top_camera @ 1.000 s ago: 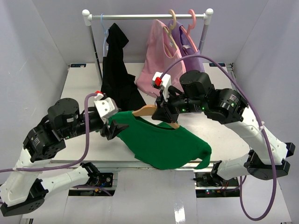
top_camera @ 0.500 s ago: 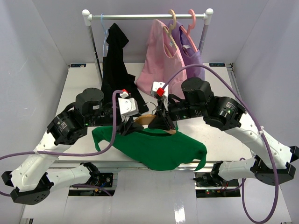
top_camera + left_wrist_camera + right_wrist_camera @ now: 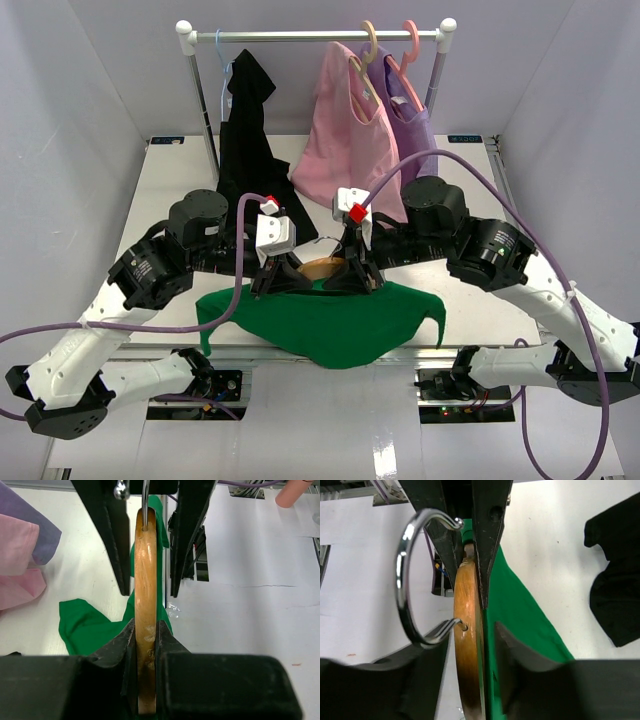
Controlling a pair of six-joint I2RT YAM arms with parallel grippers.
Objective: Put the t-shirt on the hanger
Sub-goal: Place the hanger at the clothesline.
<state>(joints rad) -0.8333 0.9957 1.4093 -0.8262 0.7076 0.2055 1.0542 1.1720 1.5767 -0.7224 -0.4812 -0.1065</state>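
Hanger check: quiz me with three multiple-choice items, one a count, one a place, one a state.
1. Garments hanging on the rail? A one; B two; C three.
2. Where is the hanger? A on the rail; B between the left gripper and right gripper, over the t-shirt; C flat under the t-shirt.
3. Left gripper's jaws? A shut on the hanger; B open; C shut on the t-shirt.
Key: C, black garment, pink garment, purple garment; B, top view shows it there; A, left wrist view shows them clamping the wood.
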